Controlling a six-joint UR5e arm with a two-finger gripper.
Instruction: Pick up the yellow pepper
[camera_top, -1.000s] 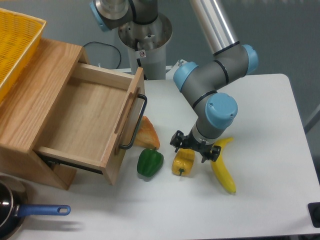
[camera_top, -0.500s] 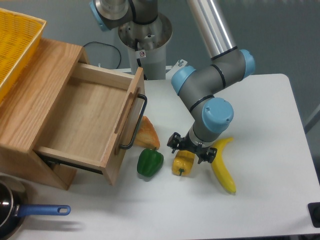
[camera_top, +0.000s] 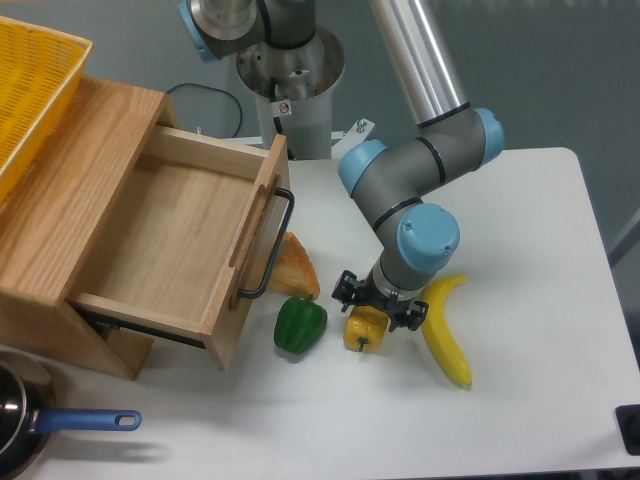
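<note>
Gripper (camera_top: 379, 304) lower than 1 s ago, shifted left, now right over yellow pepper (camera_top: 365, 331). Jaws spread, 1 each side of pepper top (contact not discernible). Pepper on white table (camera_top: 520, 250), between green pepper (camera_top: 300, 325) and banana (camera_top: 446, 331). Wooden drawer (camera_top: 190, 245) open.

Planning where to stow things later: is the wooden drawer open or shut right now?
Open. The drawer is pulled out of the wooden box, and its bare wooden bottom shows, with nothing inside.
</note>
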